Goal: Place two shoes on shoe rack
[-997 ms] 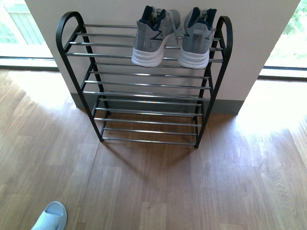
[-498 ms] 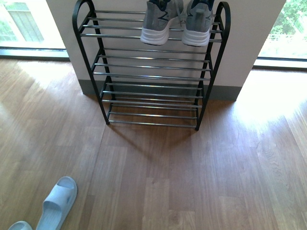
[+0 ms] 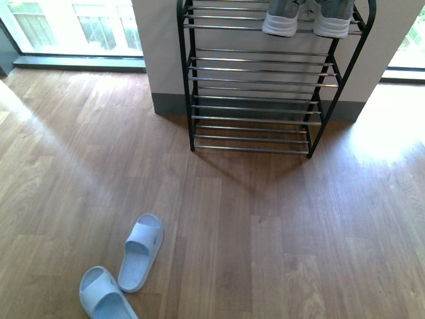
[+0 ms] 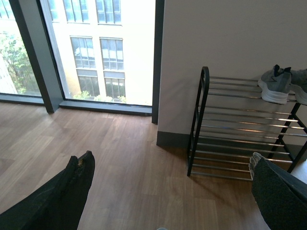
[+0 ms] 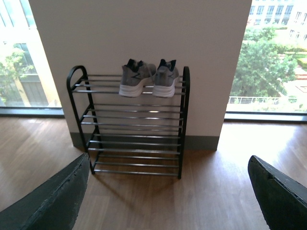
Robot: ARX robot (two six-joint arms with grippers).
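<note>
While sneakers (image 3: 282, 20) sit atop rack (image 3: 252, 80), upper right | slides (image 3: 141, 249) on floor (image 3: 265, 232), lower left | left gripper (image 4: 169, 161), right gripper (image 5: 169, 162) both spread

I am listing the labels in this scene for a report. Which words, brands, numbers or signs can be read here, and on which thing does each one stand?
No readable text appears in any view.
grey sneakers: a dark mark on the side, too small to read as a brand.
slide sandals: no print visible.
shoe rack: no label or number visible.
</note>
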